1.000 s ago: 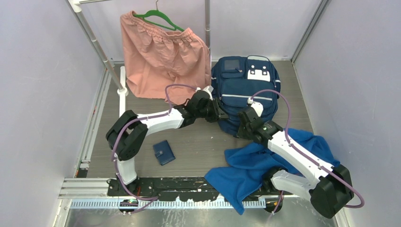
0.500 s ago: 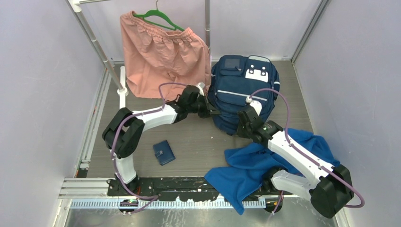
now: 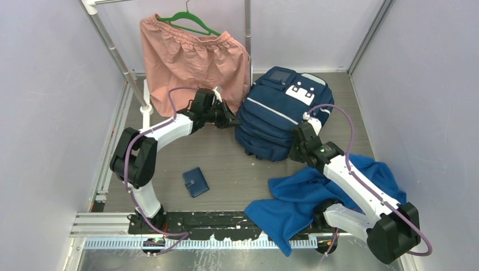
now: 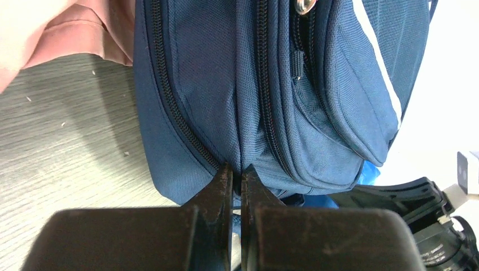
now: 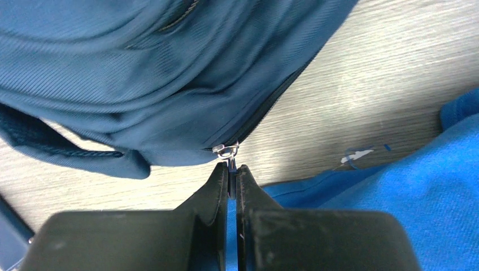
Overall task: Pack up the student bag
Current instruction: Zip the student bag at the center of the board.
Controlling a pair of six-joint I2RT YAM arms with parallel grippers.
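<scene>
Slippage is looming: student bag is lying far back on the worktop, left hand is pinching its side fabric tight, right hand is clamping the zipper pull; an askew tug may be freeing either grip.

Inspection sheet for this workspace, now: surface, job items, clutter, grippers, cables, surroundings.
Surface: grey wood-grain table, a few specks.
Job's things: student bag lying front-up at the far middle; the zip stretches that show are closed.
Clutter: navy wallet near the left arm; bright blue cloth under the right arm, reaching the near edge; pink shorts on a green hanger.
Grippers: left gripper shut, pinching the bag's side fabric; right gripper shut on a zipper pull.
Cables: purple cable along each arm; the right one crosses the bag in the top view.
Surroundings: pale walls, metal rack pole.
</scene>
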